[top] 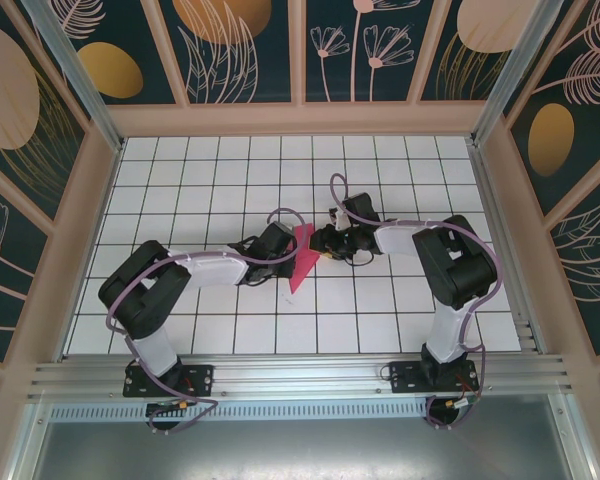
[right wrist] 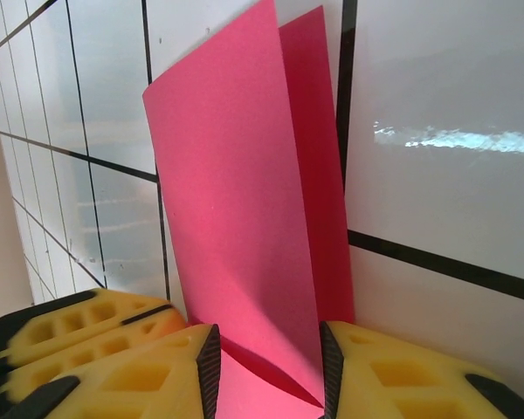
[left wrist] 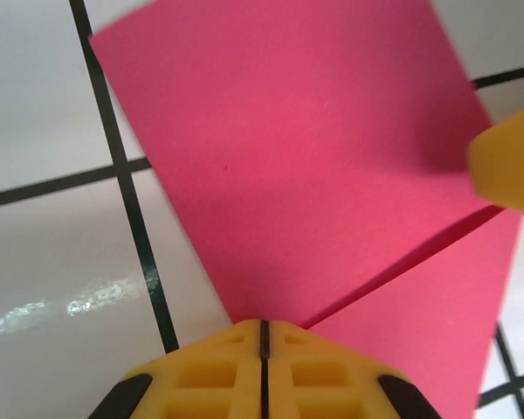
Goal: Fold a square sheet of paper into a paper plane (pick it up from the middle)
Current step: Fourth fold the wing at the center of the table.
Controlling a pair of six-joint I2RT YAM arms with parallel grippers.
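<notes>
**Holding the pink sheet between two claws at mid-desk**

Meeting over the middle of the white gridded desk (top: 180,180), the two arms reach in from either side, and the magenta-pink sheet of paper (top: 303,262) stands between their tips as a narrow pointed shape with its tip toward the near edge.

In the left wrist view, the left claw (left wrist: 262,330) has its yellow fingers nearly closed with only a narrow gap. The sheet of paper (left wrist: 297,157) fans out from just where they nearly meet, so it is pinched at one low point. A straight crease runs from that point up to the right and splits the paper into a large panel and a smaller one. A yellow finger (left wrist: 509,166) of the other claw touches the sheet at its right edge.

In the right wrist view, the right claw (right wrist: 269,339) has its jaws part-way apart, and the folded layers of the sheet (right wrist: 236,218) rise upright in the gap, lying against the right-hand pad. Whether the jaws squeeze it, I cannot tell. The left claw's fingers (right wrist: 79,327) show just beside, lower left.
</notes>
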